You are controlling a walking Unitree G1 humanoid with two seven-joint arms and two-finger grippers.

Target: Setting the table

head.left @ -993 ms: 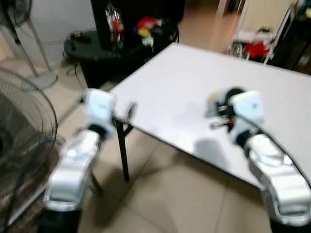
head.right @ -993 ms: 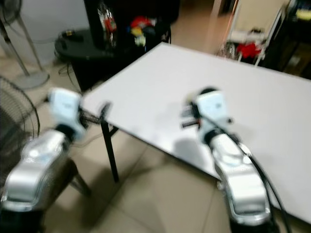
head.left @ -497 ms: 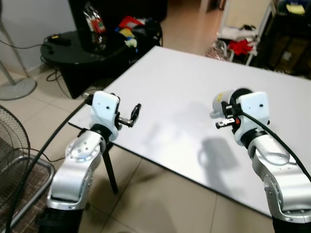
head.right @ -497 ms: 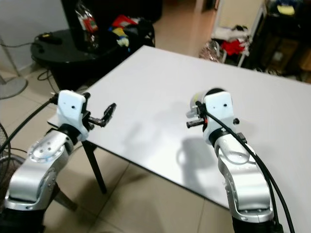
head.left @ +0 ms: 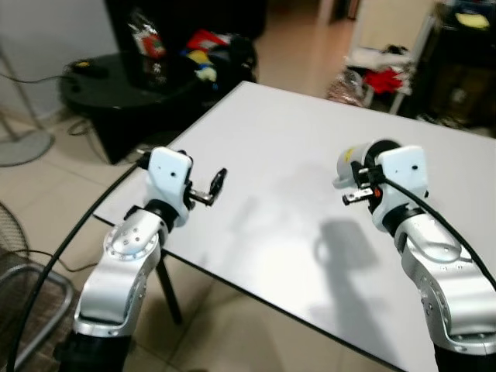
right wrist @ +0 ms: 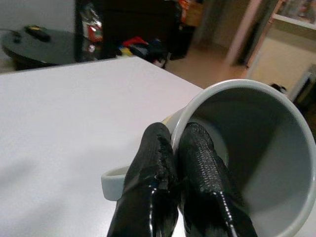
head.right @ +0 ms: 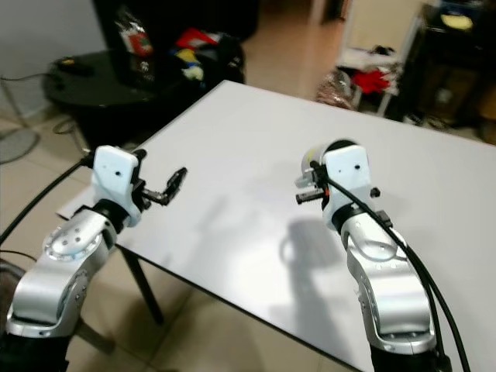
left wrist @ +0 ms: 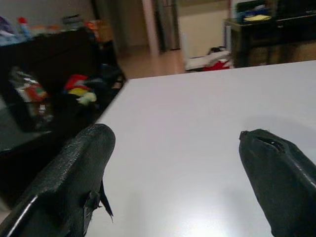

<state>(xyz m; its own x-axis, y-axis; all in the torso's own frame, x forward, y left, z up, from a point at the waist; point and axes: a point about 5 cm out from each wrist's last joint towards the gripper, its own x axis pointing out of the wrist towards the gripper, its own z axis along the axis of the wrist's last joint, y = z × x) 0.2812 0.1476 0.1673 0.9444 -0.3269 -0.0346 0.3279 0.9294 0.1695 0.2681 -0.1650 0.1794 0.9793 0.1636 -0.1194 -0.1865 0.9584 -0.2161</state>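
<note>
**Right gripper holds a mug above the white table**

Right gripper [right wrist: 178,163] is clamped on the rim of a grey mug [right wrist: 256,163]: one black finger [right wrist: 150,168] lies against the outside wall, the other [right wrist: 202,163] reaches inside the bowl. The mug is tilted on its side, its mouth turned toward the wrist camera, and its handle [right wrist: 112,180] sticks out beside the outer finger. From the head views the mug [head.left: 358,159] is held up in the air over the white table [head.left: 287,155], casting a soft shadow [head.left: 341,240] on the tabletop beneath the arm.

Left gripper [head.left: 215,184] is spread wide and holds nothing; its two fingers [left wrist: 74,173] stand well apart in the wrist view, with bare tabletop between them. It hangs above the table's near-left corner.

Beyond the table's far-left edge stands a low, round black side table [head.left: 108,81] carrying bright red and yellow clutter [head.left: 203,48]. A black cable [head.left: 70,240] runs down past the left arm. The floor [head.left: 46,186] is pale tile. Further back on the right, red cloth [head.left: 385,77] lies near dark shelving [head.left: 457,54].
</note>
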